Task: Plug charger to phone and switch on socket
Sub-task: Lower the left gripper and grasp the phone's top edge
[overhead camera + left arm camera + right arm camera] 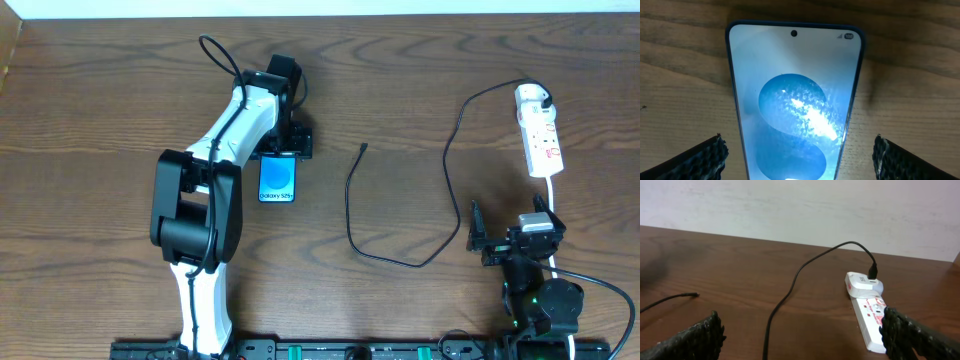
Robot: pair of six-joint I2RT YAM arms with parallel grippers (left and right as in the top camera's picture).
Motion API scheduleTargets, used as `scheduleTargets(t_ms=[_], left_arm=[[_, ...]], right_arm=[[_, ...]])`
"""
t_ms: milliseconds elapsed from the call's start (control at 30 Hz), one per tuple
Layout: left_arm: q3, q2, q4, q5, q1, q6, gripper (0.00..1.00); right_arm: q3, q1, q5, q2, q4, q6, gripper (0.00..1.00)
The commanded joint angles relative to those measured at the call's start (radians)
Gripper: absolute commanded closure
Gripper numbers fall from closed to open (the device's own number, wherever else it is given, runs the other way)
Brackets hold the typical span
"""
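– Textures under you, what were they?
– Dark, matte wood grain on the table (420,60). On my left gripper (799,157) the fingertips (707,157) were black and knurled. The phone (795,100) between them was a slim glossy rectangle with rounded corners.
– How wide was that gripper?
– Well apart, one finger on either side of the phone, touching neither edge that I could see. The phone lay flat, left of centre in the overhead frame, with its blue-cyan screen lit.
– And the other one?
– My right gripper (800,335) was spread wide too, holding nothing, at the lower right of the overhead frame. The charger (350,215), a thin black cable, curved across the middle. Its connector tip (364,147) lay bare on the wood, well apart from the phone. Its white plug (530,97) sat on the far end of the socket (543,145), a long white strip at the upper right.
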Motion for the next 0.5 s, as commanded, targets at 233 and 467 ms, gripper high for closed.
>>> scheduleTargets(t_ms=[233, 467], left_arm=[[0.011, 0.048, 0.022, -0.050, 0.009, -0.005, 0.06], [-0.034, 0.048, 0.058, -0.042, 0.014, 0.002, 0.06]], right_arm=[[-0.003, 0.003, 0.005, -0.004, -0.002, 0.011, 0.01], [-0.003, 0.003, 0.005, -0.004, -0.002, 0.011, 0.01]])
